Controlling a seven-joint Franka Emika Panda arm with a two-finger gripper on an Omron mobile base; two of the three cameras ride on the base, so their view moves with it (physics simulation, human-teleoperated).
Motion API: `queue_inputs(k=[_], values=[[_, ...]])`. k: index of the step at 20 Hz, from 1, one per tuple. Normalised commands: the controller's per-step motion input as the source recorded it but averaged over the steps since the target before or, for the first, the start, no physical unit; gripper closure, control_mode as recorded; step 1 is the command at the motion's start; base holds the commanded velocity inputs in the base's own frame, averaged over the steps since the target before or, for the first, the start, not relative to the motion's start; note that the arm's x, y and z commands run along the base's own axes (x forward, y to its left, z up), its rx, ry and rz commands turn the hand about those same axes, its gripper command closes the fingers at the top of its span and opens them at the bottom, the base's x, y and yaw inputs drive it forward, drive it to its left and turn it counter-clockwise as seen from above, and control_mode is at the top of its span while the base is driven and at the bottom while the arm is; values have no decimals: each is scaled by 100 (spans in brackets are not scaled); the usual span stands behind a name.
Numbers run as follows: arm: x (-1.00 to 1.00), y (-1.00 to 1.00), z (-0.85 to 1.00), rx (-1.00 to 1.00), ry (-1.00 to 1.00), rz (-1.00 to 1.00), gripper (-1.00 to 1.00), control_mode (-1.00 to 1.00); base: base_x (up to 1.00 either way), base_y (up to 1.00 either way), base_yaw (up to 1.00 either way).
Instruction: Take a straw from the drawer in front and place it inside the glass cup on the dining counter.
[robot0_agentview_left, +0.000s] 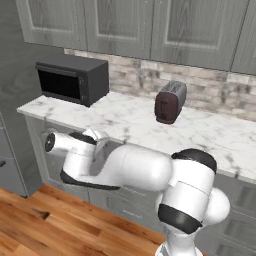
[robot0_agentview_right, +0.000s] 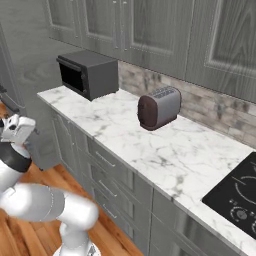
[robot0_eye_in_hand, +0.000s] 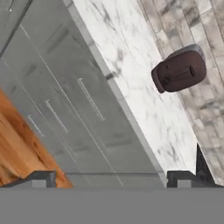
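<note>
- The marble worktop (robot0_agentview_left: 130, 122) ran from the left centre to the right edge of the left base view, white with grey veins, backed by a brick backsplash (robot0_agentview_left: 210, 85).
- Grey upper cabinets (robot0_agentview_left: 150, 25) filled the top of the frame; wood flooring (robot0_agentview_left: 45, 225) covered the lower left.
- A black microwave (robot0_agentview_left: 72, 80) stood at the worktop's left end.
- A dark brown toaster (robot0_agentview_left: 170, 102) stood upright near the worktop's centre, well apart from the microwave.
- A black cooktop (robot0_agentview_right: 237, 192) lay at the lower right of the right base view.
- The drawer (robot0_eye_in_hand: 89, 98), shut, appeared at centre left of the hand view, just below the worktop edge, bar handle visible.
- The gripper (robot0_eye_in_hand: 109, 178) sat at the bottom of the hand view, fingertips (robot0_eye_in_hand: 41, 178) spread wide, holding nothing.
</note>
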Motion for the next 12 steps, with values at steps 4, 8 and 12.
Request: queue_inputs(k=[4,8,12], values=[[63,0,-67,-29,-11,-1,-100,-100,0,0,0],[65,-1,-71,-25,-12,-1,-100,-100,0,0,0],[44,-1,-75,-21,-7,-2,-100,-100,0,0,0]])
